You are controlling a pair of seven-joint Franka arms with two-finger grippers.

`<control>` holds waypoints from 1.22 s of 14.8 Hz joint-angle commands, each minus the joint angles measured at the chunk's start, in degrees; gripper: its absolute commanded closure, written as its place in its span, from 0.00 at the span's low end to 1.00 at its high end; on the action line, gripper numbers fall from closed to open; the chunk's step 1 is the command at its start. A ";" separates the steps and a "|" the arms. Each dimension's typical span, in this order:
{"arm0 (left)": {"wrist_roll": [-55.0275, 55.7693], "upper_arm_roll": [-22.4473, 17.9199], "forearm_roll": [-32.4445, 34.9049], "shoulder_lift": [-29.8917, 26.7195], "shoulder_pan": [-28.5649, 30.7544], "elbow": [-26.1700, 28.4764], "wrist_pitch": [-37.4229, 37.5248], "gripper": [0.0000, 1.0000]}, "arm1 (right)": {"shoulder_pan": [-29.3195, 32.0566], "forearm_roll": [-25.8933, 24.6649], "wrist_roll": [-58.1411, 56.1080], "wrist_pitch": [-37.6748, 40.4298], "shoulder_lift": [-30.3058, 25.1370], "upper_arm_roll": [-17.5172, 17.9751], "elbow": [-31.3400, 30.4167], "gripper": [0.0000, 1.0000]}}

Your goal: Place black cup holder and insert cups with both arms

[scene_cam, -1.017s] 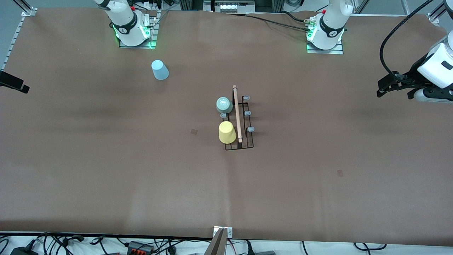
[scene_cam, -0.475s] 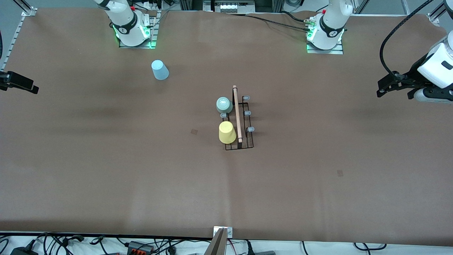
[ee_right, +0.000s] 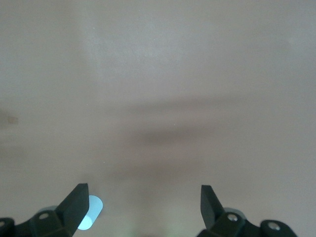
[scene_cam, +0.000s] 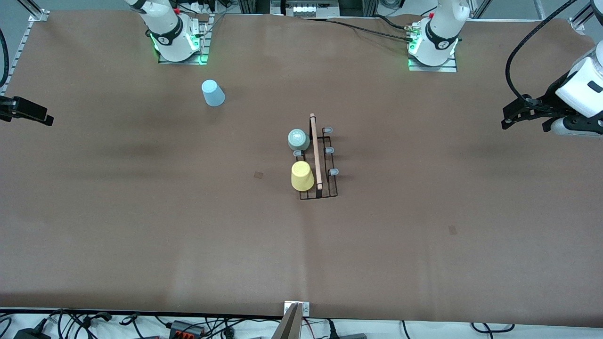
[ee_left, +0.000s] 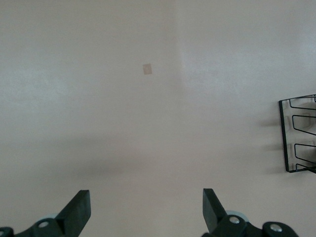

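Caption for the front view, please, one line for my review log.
Green cup and yellow cup sit on the black cup holder; blue cup waits near the right arm's base.

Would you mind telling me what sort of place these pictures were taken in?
Most likely a robotics lab: two white arm bases are bolted along a brown-covered table, loose cables trail at its edge, and the only props are a cup rack and plastic cups.

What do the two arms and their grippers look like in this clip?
Both are white jointed arms with black joint bands, bases lit green. The left arm trails a thick black cable. The left gripper and right gripper are black, each with two flat angular fingers.
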State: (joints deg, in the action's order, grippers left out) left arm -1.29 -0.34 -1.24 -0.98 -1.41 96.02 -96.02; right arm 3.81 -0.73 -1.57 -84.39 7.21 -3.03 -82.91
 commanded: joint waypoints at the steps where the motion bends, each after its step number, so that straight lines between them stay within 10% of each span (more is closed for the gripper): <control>1: -0.91 0.08 -0.25 -0.42 0.27 -0.48 1.10 0.00 | 1.38 -0.67 -1.07 -0.34 -0.79 1.27 -0.76 0.00; 18: -0.82 -0.18 -0.25 -0.42 0.27 -0.48 2.16 0.00 | 2.87 -0.23 -1.50 -1.57 -0.71 2.68 -0.06 0.00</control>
State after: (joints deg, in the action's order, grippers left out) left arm -1.29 -0.45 -1.24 -0.98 -1.39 96.02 -95.09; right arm 5.31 -0.76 -1.60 -85.61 7.06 -1.40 -82.87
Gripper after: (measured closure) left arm 0.000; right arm 0.000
